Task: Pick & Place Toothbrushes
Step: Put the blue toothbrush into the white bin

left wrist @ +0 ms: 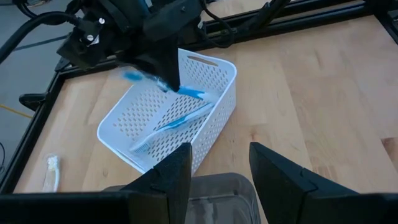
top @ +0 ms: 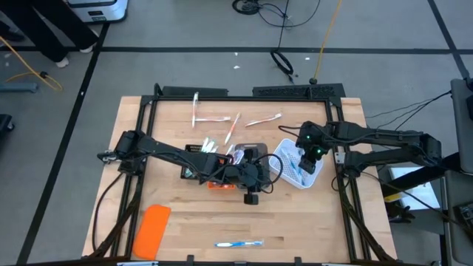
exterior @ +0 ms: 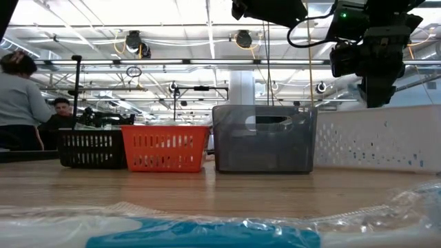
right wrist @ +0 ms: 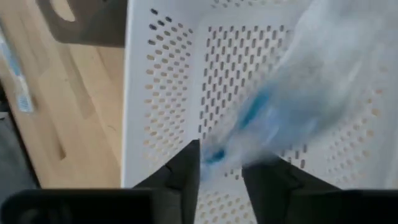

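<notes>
My right gripper (right wrist: pixel 221 163) hovers over the white perforated tray (top: pixel 298 168) and is letting go of a blue-white toothbrush (left wrist: pixel 186 92) in a clear wrapper. A second blue-white toothbrush (left wrist: pixel 175 122) lies flat on the floor of that tray. My left gripper (left wrist: pixel 219 167) is open above the grey tray (left wrist: pixel 211 186) at the table's middle and touches nothing. Several pink-white toothbrushes (top: pixel 235 124) lie flat near the far edge. One blue-white toothbrush (top: pixel 238 243) lies by the near edge. My right gripper releases the wrapped blue-white toothbrush from between its two fingers, coming from above and pointing down, with the fingers across the stick. The toothbrush is dropping aslant into the white tray.
Black (exterior: pixel 93 148), orange (exterior: pixel 165 149), grey (exterior: pixel 265 140) and white (exterior: pixel 379 141) trays stand in a row across the table's middle. A flat orange slab (top: pixel 152 229) lies near the left near corner. A black frame rail (top: pixel 244 94) borders the table. People (exterior: pixel 21 103) are beyond the table.
</notes>
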`<state>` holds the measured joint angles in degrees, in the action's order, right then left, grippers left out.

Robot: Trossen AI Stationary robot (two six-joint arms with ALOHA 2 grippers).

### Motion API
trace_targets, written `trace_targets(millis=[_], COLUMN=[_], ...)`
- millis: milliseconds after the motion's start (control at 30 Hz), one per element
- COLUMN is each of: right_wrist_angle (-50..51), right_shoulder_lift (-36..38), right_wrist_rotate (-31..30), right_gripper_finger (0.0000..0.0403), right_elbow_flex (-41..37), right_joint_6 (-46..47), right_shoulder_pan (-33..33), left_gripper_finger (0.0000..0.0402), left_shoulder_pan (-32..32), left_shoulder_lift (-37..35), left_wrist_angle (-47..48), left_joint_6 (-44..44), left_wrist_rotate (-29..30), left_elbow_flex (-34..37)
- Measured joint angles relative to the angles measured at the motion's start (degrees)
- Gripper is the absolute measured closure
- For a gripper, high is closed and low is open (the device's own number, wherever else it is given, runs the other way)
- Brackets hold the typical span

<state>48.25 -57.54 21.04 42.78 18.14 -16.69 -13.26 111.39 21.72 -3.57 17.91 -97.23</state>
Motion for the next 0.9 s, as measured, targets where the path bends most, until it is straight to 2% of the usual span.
trace_targets(millis=[267,500,900], right_wrist_angle=[0.0,-0.8,-10.0], right_shoulder_lift=[0.0,0.0,1.1], right_wrist_rotate=[-3.2,-3.2,-1.3], right_gripper_finger=[0.0234,0.0228,0.0233], right_elbow_flex=[0.0,0.0,0.0], right_joint_6=[-1.1,-2.9,-3.9], right_shoulder_pan=[0.0,0.0,1.0], left_gripper_finger=[0.0238,0.0238,0.0238], left_shoulder_pan=[0.0,-0.1,-2.9], left_shoulder_lift=[0.0,0.0,0.0], left_wrist_angle=[0.0,5.7,15.0], left_joint_6=[0.0,1.2,3.9], left_wrist_rotate=[0.0,-0.3,-18.0], left_elbow_flex=[0.0,0.0,0.1])
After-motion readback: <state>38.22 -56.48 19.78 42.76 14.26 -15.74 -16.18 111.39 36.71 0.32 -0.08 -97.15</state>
